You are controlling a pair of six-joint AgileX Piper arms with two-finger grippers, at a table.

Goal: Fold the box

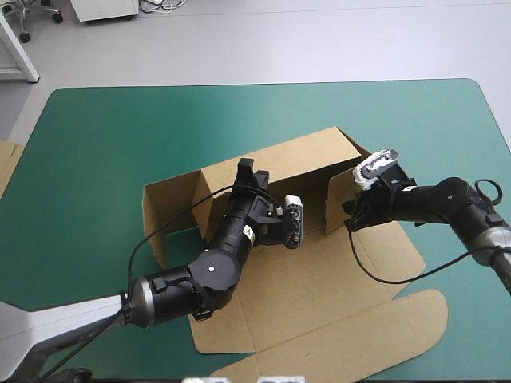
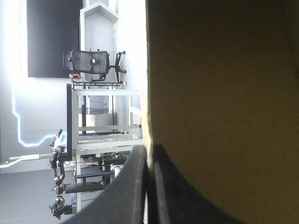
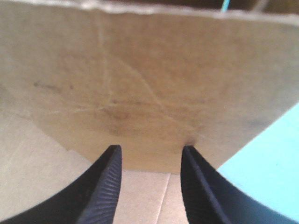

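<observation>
From where I stand, the brown box (image 1: 319, 271) sits half built in the middle of the table (image 1: 447, 120), a little toward 6 o'clock on the teal-green cover (image 1: 104, 136). Its back wall (image 1: 295, 155) stands raised along the 12 o'clock side. A side wall (image 1: 172, 207) is up at 9 o'clock, and the lid panel (image 1: 375, 319) lies flat toward 5 o'clock. The left gripper (image 1: 249, 171) reaches in from 7 o'clock to the top edge of the back wall. Its black fingers are pinched nearly together on that wall, with the thin edge of board running up between them. The right gripper (image 1: 350, 222) comes in from 3 o'clock, low over the box floor, with its fingers spread apart and nothing between them. An upright flap (image 1: 339, 199) stands right ahead of its tips, and I can't tell whether they touch it. A strip of more board (image 1: 6, 163) shows past the table's 9 o'clock edge.
</observation>
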